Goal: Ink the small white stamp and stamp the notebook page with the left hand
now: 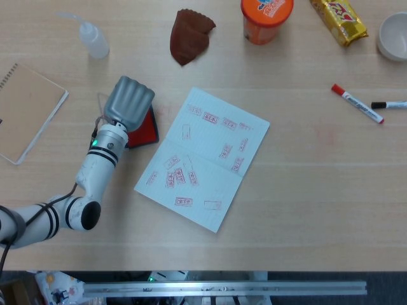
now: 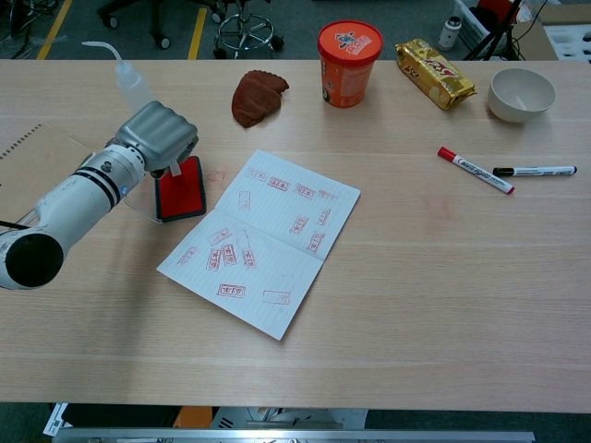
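Left hand (image 2: 157, 138) fingers curled holding small white stamp (image 2: 175, 167) over ink pad (image 2: 181, 190); light, stiff, grip its sides.

Small white stamp (image 2: 174, 167) upright over red ink pad (image 2: 182, 187); stamped notebook page (image 2: 263, 240) open.

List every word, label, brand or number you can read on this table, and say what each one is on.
No text here can be read with certainty.
Orange cup: printed lid design, too blurred to read.
Yellow snack packet: red lettering, not legible.
Red-capped marker: barrel print, too small.
Black marker: barrel print, too small.
Notebook page: red stamp impressions, characters too small to read.
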Available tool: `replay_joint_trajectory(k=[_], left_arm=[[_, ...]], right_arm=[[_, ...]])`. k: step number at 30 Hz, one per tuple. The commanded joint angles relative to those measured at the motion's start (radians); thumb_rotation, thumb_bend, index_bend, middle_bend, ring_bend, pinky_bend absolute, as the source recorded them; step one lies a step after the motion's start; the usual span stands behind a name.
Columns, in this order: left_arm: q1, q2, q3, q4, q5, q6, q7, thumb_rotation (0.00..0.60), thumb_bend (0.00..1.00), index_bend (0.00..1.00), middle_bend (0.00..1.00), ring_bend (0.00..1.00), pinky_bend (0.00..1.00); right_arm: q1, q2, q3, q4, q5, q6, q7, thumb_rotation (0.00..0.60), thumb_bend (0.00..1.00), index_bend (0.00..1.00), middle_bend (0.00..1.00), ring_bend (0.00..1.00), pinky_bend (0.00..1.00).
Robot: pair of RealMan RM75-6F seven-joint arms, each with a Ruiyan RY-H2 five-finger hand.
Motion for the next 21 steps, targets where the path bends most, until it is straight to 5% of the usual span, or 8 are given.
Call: replay_joint_trajectory(k=[1, 15, 21], left_arm=[[0.003, -0.005, -0.003, 0.006, 0.002, -0.004, 0.001, 0.600, 0.27, 0.57, 0.99, 1.00, 1.00], [0.012, -0.020, -0.023, 0.028, 0.003, -0.019, 0.020, 0.600, 0.28, 0.57, 0.99, 1.00, 1.00], [0.019, 0.022, -0.040, -0.045, 0.026, 0.014, 0.017, 0.600, 0.28, 0.57, 0.99, 1.00, 1.00]], right_arm=[[0.000, 0.000, 0.000, 0.000, 0.001, 0.001, -0.001, 0.600, 0.07, 0.43, 0.51, 0.41, 0.52], [-0.004, 0.002, 0.000, -0.004, 0.003, 0.004, -0.004, 0.600, 0.07, 0.43, 0.51, 0.41, 0.52], [-0.005, 0.002, 0.001, 0.002, 0.000, 0.008, 0.005, 0.600, 0.07, 0.43, 0.51, 0.41, 0.52]])
